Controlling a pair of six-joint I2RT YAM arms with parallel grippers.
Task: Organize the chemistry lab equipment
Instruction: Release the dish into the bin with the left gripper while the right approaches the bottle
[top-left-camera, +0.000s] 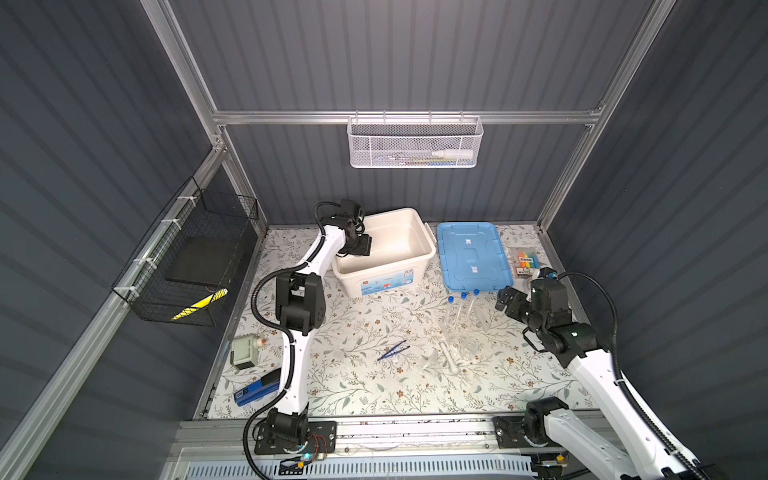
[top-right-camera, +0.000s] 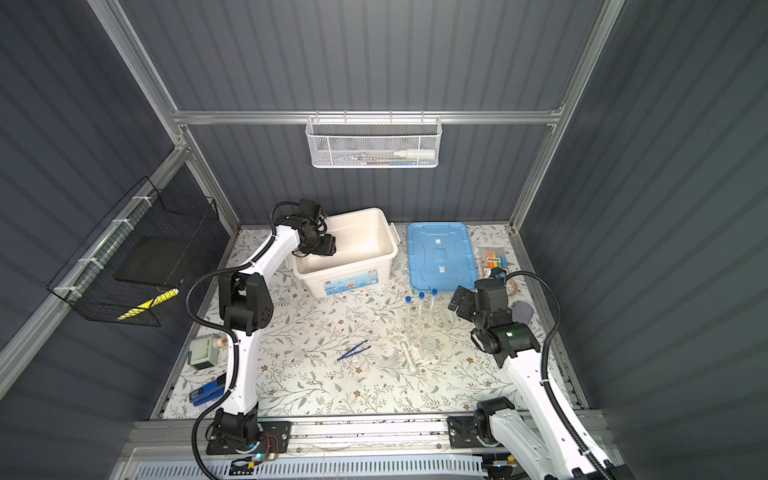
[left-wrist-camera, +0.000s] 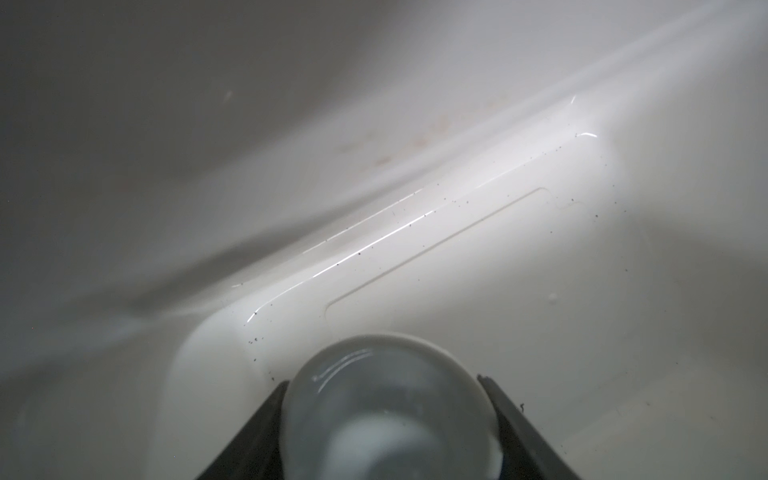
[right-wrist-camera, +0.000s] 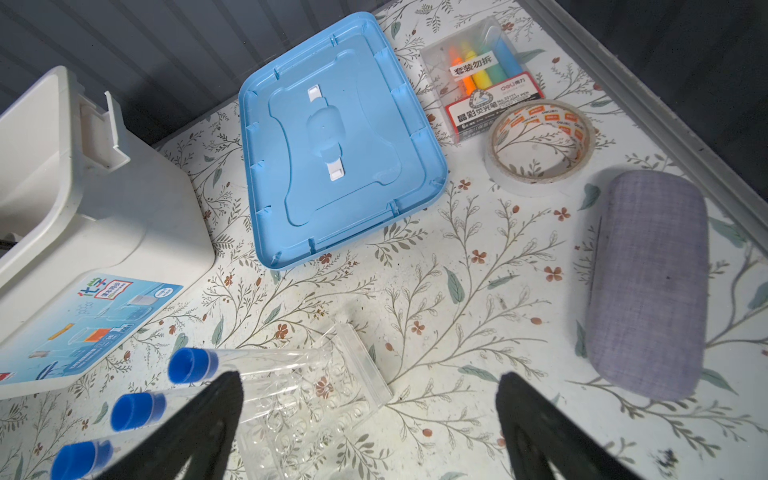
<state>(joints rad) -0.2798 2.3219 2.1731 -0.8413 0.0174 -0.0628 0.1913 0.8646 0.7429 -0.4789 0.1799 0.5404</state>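
Holding a round white dish (left-wrist-camera: 388, 419) low inside the white bin (top-left-camera: 399, 237) at twelve o'clock, the left claw (left-wrist-camera: 383, 381) pinches it. The right claw (right-wrist-camera: 369, 379) gapes empty. Test tubes (top-left-camera: 462, 309), rack (right-wrist-camera: 316, 399), tweezers (top-left-camera: 392, 351) and pestle (top-left-camera: 451, 358) wait around the middle of the table.

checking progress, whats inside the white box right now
The left gripper is inside the white box, closed on a round white dish near its floor. The floor in the left wrist view shows nothing else; in both top views the arm hides part of it.
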